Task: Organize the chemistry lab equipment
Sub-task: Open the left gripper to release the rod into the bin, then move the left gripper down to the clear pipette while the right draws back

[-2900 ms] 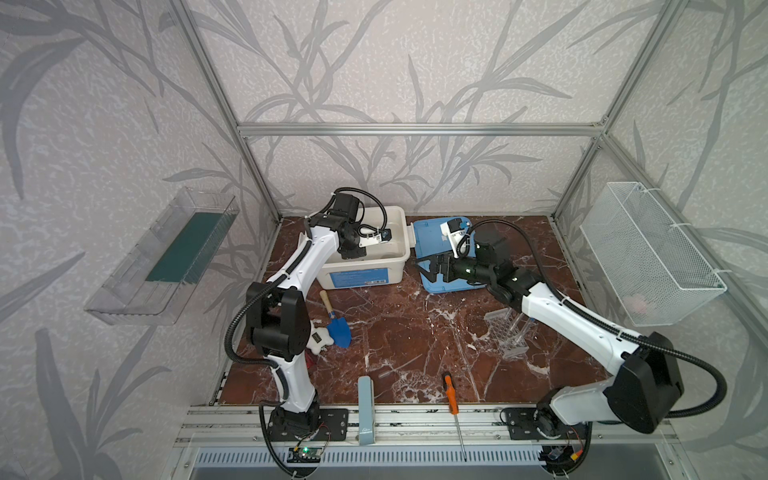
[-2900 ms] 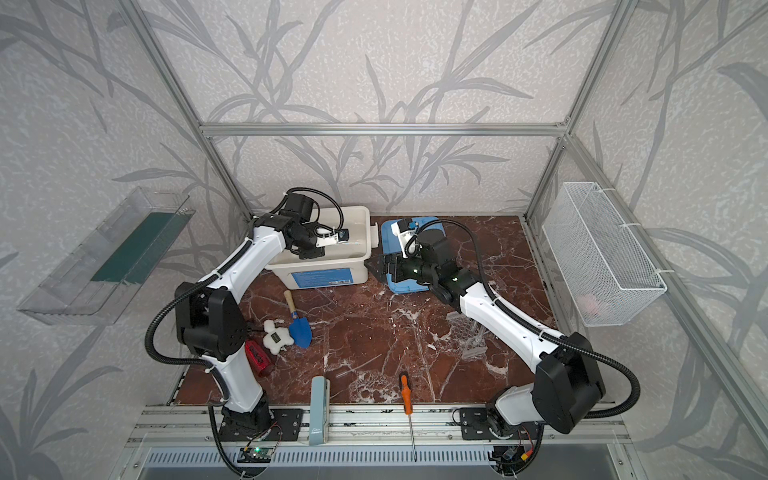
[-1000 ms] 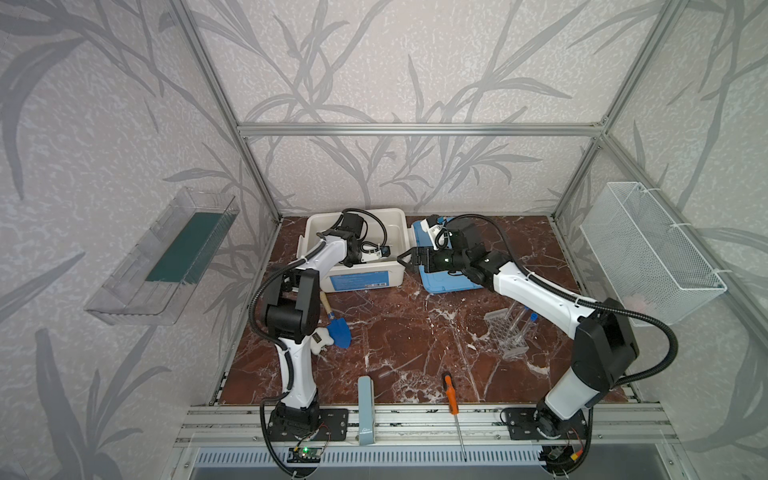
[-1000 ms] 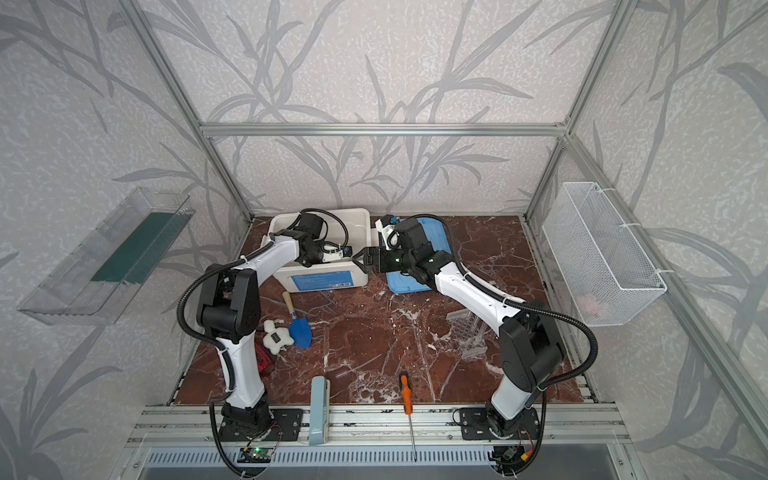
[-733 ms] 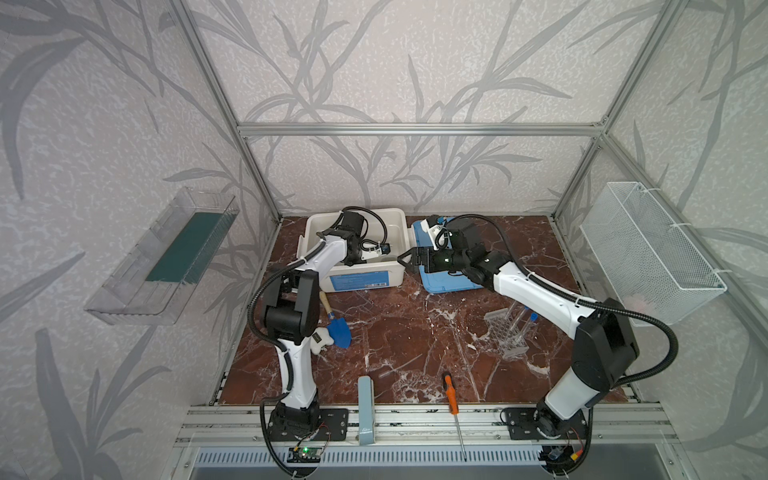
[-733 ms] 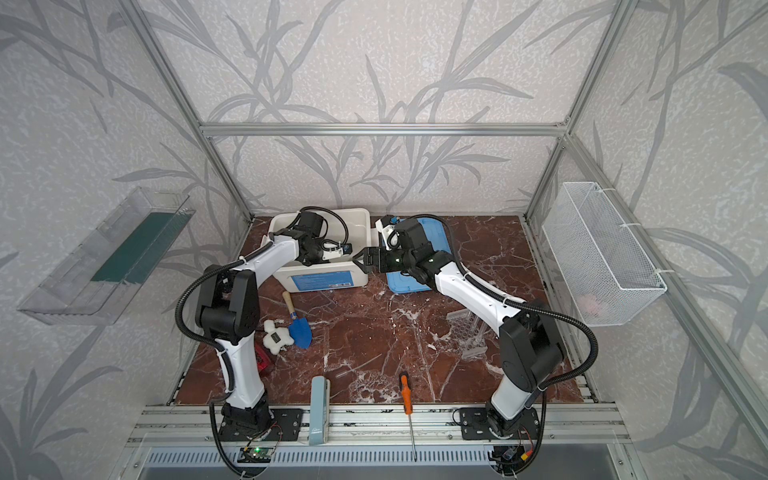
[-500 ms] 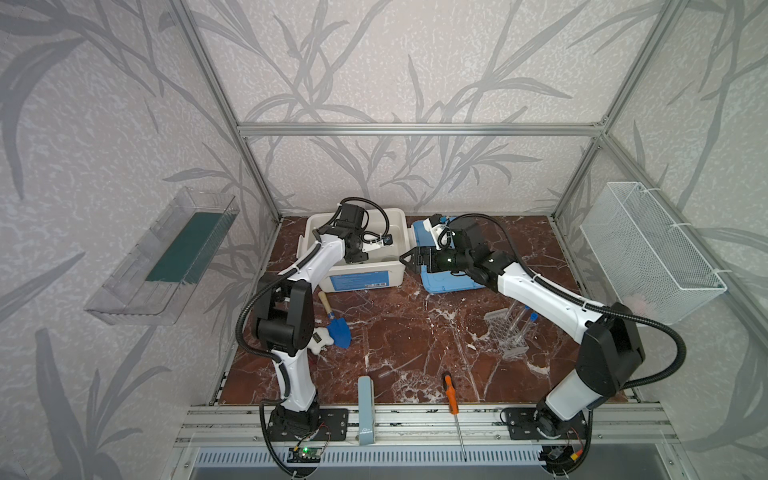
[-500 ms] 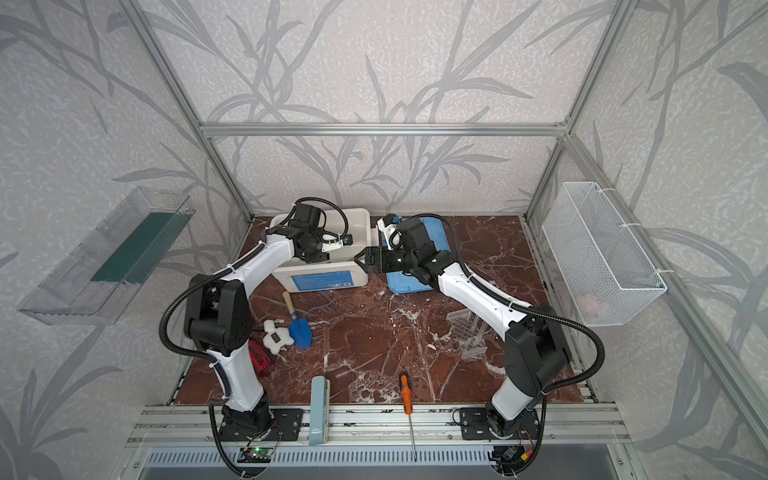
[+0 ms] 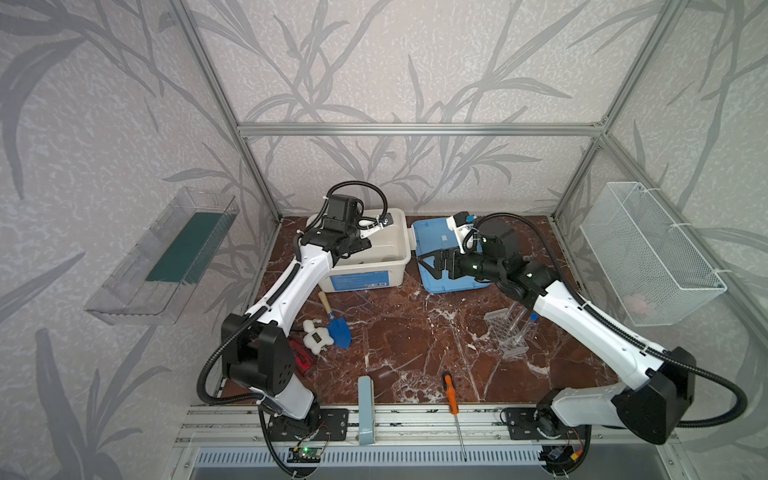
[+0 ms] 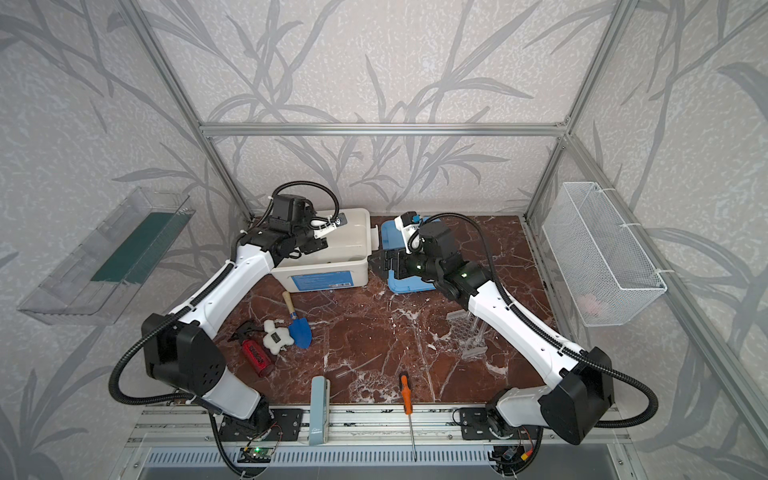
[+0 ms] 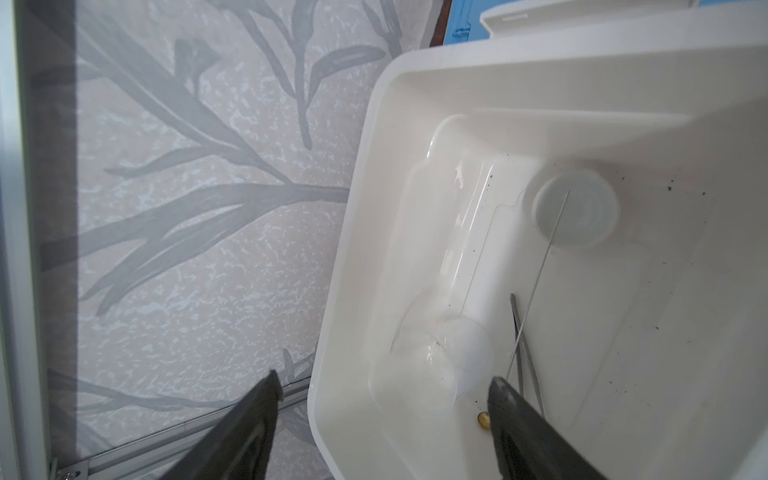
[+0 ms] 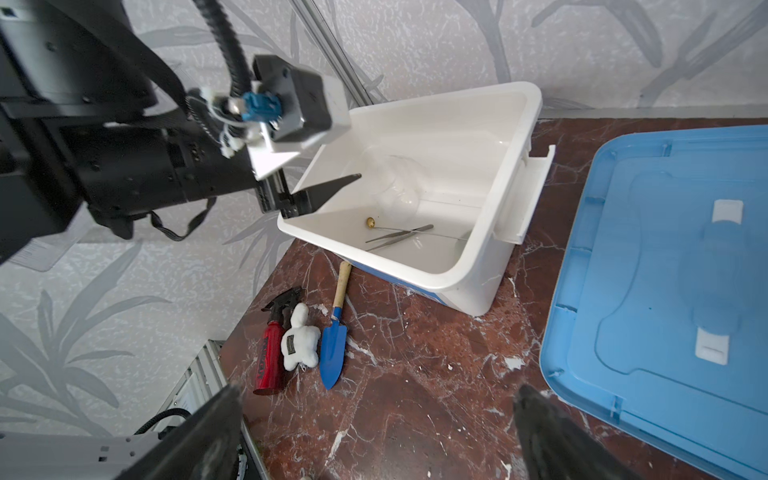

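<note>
**Top views.** Locate the left pincer (image 9: 360, 246) over the open white bin (image 9: 401, 259). You cannot read its opening from here. The right pincer (image 9: 436, 264) hangs spread and empty near the edge of the blue lid (image 9: 442, 286) that faces the bin. The lid lies flat on the tabletop (image 9: 395, 332). The clear rack (image 9: 504, 332) stands nearer the robot's base than the right pincer and to its right, beside that arm's forearm. The blue-capped tubes (image 9: 533, 318) are at the rack, but you cannot tell whether they sit in its cells or lean on it. Disregard the trowel (image 9: 337, 330) and the screwdriver (image 9: 451, 395), which lie well apart from both pincers.

**Left wrist view.** Confirm that the left pincer is spread, with nothing between its fingers. Below and just ahead of it, inside the bin, the clear beaker (image 11: 446, 299) lies on its side. The white dish (image 11: 575, 210) rests farther ahead on the bin floor. The thin rods (image 11: 524, 332) lie beside the beaker, and one reaches across the dish.

**Right wrist view.** Confirm that the right pincer is spread over bare tabletop. Ahead of it, the left pincer's fingertip stands just short of the beaker and appears clear of it.

**Progress.** Treat the beaker, dish and rods as stowed. The rack and tubes remain outside the bin, and the lid is off. Judge the task as past halfway. The rack is probably the next load, and the right pincer is the nearer one.
</note>
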Controlling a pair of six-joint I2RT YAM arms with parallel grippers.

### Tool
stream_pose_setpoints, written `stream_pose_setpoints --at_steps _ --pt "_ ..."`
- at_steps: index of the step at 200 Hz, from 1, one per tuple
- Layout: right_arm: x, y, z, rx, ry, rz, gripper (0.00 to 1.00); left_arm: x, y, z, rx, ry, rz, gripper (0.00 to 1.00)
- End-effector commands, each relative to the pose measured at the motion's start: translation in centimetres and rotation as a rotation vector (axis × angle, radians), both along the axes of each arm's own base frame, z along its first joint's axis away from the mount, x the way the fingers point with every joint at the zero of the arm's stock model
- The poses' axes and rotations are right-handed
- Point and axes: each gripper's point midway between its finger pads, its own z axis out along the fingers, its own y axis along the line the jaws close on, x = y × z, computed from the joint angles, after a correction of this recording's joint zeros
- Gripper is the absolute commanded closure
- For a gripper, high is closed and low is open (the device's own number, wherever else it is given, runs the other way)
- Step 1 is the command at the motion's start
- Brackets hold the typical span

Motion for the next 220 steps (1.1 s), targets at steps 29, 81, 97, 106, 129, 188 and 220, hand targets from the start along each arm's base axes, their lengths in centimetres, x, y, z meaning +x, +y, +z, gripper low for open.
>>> stream_pose_setpoints --at_steps 29,81,97,106,129,188,220 --pt "-4.0 -3.8 -3.0 -0.103 0.030 -0.025 0.00 -5.3 -4.1 6.9 -0.357 0.008 0.034 0.13" --pt "-8.1 -7.9 -7.7 -0.210 0.083 -0.051 0.01 -13.2 -10.6 9.7 -0.729 0.213 0.040 0.01" --pt "-9.1 -8.7 -8.5 -0.226 0.095 -0.049 0.01 -16.5 -12.7 8.6 -0.742 0.270 -0.040 0.01" --pt "-9.7 -9.1 -8.9 -0.241 0.107 -0.047 0.01 -18.2 -13.2 7.4 -0.722 0.291 -0.064 0.01" --pt "-11.1 -10.2 -9.4 -0.260 0.129 -0.048 0.01 -20.3 -12.7 3.9 -0.773 0.419 0.054 0.01" --pt "-12.1 -11.1 -10.2 -0.249 0.124 -0.062 0.01 -24.2 -13.7 -7.0 -0.717 0.667 0.299 0.02" --pt "-12.3 -11.1 -10.7 -0.259 0.150 -0.056 0.01 -25.5 -13.7 -10.8 -0.737 0.739 0.417 0.02"
